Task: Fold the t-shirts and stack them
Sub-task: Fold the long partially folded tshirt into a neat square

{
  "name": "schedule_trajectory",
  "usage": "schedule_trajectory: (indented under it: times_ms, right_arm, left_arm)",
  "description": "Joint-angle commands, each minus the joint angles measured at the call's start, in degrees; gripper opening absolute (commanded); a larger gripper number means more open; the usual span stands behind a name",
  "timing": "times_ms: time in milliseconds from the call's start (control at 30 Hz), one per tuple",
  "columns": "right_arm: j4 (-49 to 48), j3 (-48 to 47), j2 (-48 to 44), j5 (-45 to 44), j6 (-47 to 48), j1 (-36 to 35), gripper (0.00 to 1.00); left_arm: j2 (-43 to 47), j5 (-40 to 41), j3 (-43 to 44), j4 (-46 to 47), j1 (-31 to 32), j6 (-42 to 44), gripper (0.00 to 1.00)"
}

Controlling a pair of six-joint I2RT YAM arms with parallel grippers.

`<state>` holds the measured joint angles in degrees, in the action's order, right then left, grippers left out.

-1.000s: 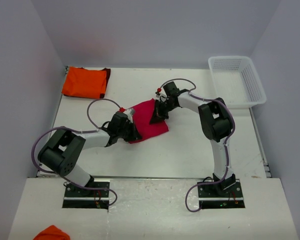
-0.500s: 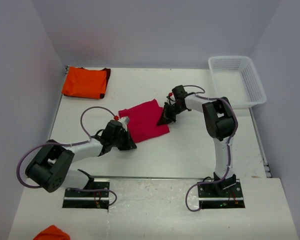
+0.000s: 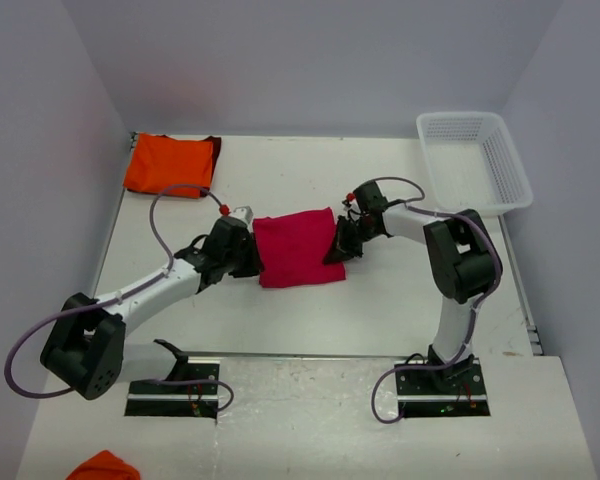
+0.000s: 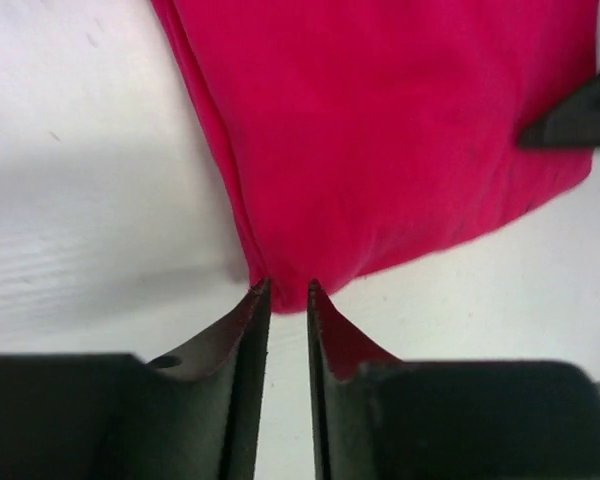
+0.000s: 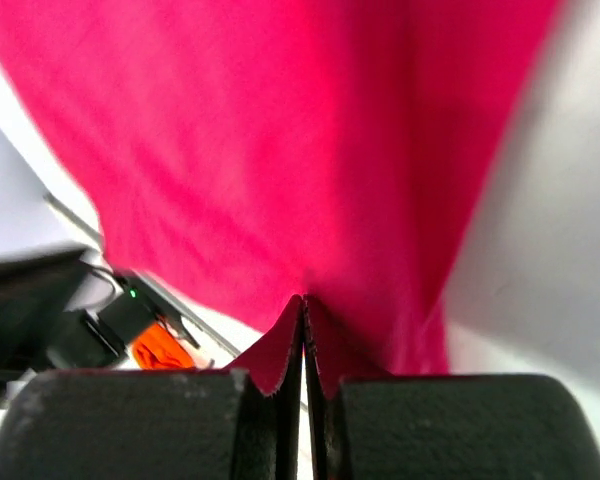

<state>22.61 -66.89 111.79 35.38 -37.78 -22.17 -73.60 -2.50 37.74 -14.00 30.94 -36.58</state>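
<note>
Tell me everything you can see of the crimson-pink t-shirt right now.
The crimson-pink t-shirt is plain soft cloth, folded into a rough rectangle with layered edges. It lies on the table between the two arms. The right gripper is shut on a pinch of its right edge. The left gripper sits at its left edge, jaws slightly parted. Nothing else touches it.

Middle t-shirt point(image 3: 295, 248) lies flat on the table point(image 3: 380, 300), left gripper point(image 3: 254, 262) at its left edge, right gripper point(image 3: 337, 250) at its right. Other t-shirt point(image 3: 170, 164) is way behind-left of it, lattice basket point(image 3: 507, 172) way behind-right.
</note>
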Motion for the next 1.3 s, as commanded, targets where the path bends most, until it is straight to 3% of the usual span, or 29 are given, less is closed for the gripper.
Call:
schedule_trajectory:
  times_ms: [0,67,133,267,333,433,633,667,833,933,1267]
  right_arm:
    - [-3.2,0.4,-8.1,-0.3,4.5,-2.4,0.0]
    - [-1.7,0.2,-10.7,-1.7,5.4,-3.8,0.0]
    - [-0.6,-0.2,-16.8,-2.3,6.8,-5.1,0.05]
    - [2.6,-1.0,-25.0,-4.3,8.7,-7.1,0.24]
    - [3.3,-1.0,-28.6,-4.9,9.1,-7.7,0.42]
    - [5.1,-0.8,-35.7,-7.7,10.2,-7.8,0.5]
    - [10.3,-1.3,-46.4,-12.7,13.4,-7.8,0.51]
    - [10.6,-1.0,-47.4,-13.0,14.0,-7.8,0.52]
    - [10.8,1.8,-52.2,-12.7,15.3,-7.8,0.52]
    - [11.1,3.1,-53.3,-12.9,15.8,-7.8,0.52]
    - [11.1,4.8,-55.4,-12.7,16.3,-7.7,0.53]
  left_arm:
    - [0.4,12.5,7.5,-7.5,0.1,1.4,0.26]
    - [-0.4,14.6,11.5,-9.5,-0.1,1.9,0.33]
    - [-2.8,14.9,14.6,-10.9,-1.6,3.1,0.5]
    - [-4.8,8.0,16.3,-11.2,-7.1,5.0,0.56]
    - [-5.5,2.4,15.1,-9.3,-12.2,6.1,0.57]
    - [-7.5,-8.6,13.1,-7.6,-16.4,7.4,0.57]
    - [-10.5,-22.3,7.4,1.1,-20.8,5.2,0.59]
    - [-11.3,-25.0,6.2,2.5,-20.9,4.3,0.64]
    - [-14.4,-28.8,3.8,9.9,-21.1,2.4,0.7]
    - [-15.7,-32.9,1.2,17.1,-21.2,-0.4,0.8]
    - [-18.5,-30.6,-0.6,19.7,-21.3,-1.8,0.82]
